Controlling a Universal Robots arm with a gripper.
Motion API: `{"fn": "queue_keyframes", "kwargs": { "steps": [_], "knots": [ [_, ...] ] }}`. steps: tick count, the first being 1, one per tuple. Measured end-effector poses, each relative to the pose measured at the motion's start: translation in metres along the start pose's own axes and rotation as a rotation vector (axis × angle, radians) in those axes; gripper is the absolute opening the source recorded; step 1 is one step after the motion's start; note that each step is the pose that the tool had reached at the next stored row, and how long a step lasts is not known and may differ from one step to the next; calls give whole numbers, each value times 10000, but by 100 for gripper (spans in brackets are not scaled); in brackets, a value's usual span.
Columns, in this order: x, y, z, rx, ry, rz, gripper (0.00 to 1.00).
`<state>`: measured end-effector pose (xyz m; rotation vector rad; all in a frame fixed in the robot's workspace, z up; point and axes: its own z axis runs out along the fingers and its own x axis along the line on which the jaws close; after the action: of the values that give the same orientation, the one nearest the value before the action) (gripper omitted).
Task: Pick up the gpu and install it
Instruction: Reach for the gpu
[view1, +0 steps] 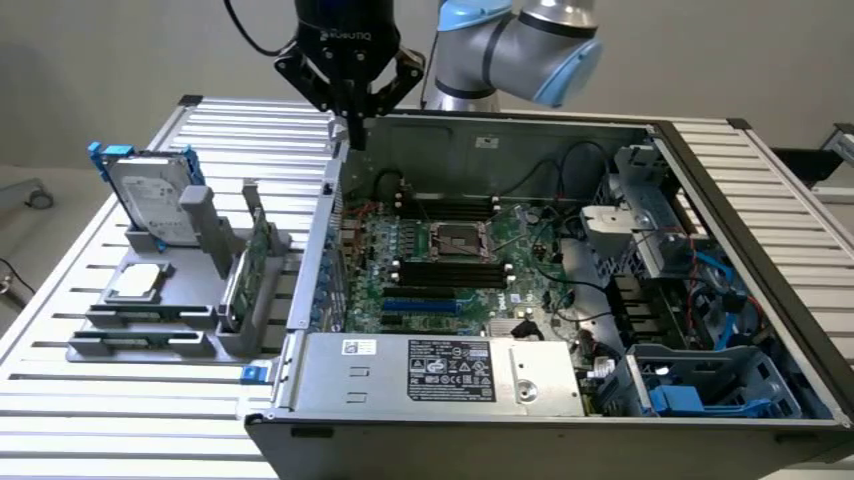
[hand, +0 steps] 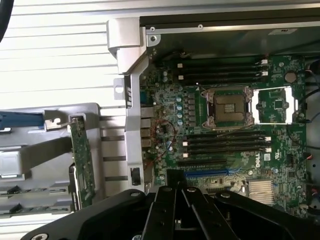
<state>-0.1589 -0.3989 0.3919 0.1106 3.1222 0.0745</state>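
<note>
Slatted desk (view1: 80, 400) carrying an open case (view1: 534, 150). End effector (view1: 350, 128), closed and empty, hangs over the case wall; the gpu (view1: 254, 265) stands below and beside it in a grey rack (view1: 147, 340), untouched. Pickup and installation both remain.

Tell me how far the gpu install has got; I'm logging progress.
Nothing looks done: the gpu stands in the grey holder beside the case. In hand: nothing; the pincer hangs shut and empty above the case's corner. Left: the pick-up and seating it on the motherboard.
</note>
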Motion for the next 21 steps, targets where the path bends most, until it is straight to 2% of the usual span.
{"fn": "queue_keyframes", "kwargs": {
  "steps": [6, 10, 21],
  "knots": [
    [256, -20, 30, 9, 43, 2, 11],
    [439, -34, 61, 16, 45, 1, 11],
    [923, -74, 164, 86, 46, -4, 11]
  ]
}}
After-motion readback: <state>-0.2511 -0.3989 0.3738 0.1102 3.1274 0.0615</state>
